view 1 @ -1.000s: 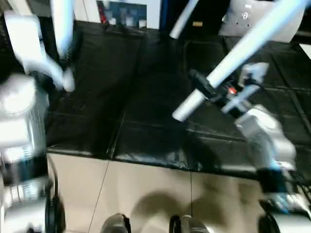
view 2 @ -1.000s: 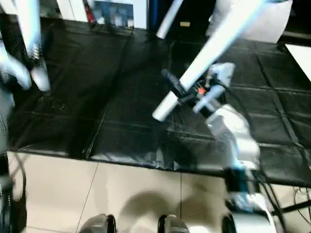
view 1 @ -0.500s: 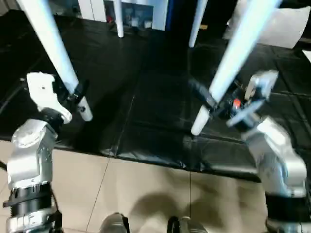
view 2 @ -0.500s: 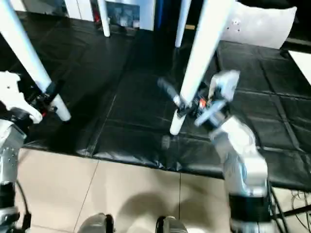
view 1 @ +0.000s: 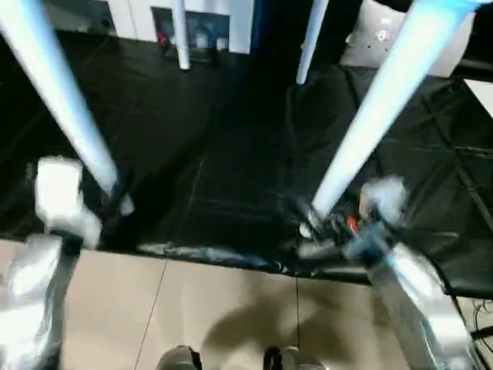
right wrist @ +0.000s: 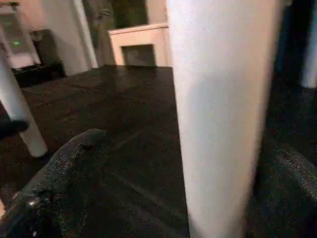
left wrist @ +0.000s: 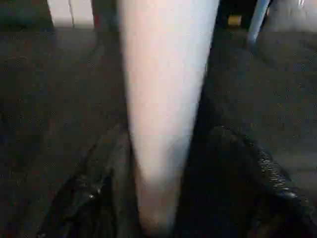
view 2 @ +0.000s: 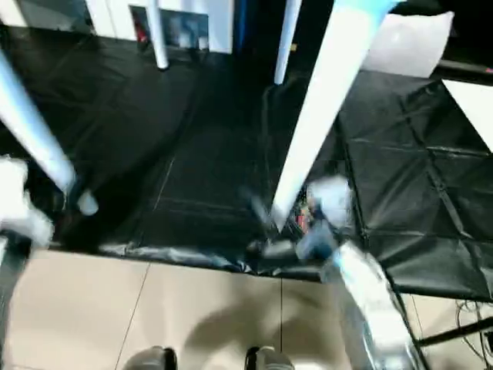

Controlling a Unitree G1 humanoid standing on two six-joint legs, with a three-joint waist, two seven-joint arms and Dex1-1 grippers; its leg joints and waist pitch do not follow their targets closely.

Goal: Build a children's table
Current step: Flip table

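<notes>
Two white table legs rise steeply over a black mat (view 1: 231, 154), one between the open fingers of each of the robot's grippers. The left gripper (view 1: 112, 196) is open around the left leg (view 1: 58, 92) near its lower end, the leg slanting up and away to the picture's upper left; the silver left forearm (view 1: 35, 301) sits below it. The right gripper (view 1: 320, 223) is open around the right leg (view 1: 377, 108) just above its lower tip, the leg leaning up toward the upper right. Beyond them, two more legs (view 1: 180, 35) stand at the mat's far side, and a pale panel (view 1: 385, 31) lies at the upper right. Beige floor tiles (view 1: 223, 308) fill the foreground.
</notes>
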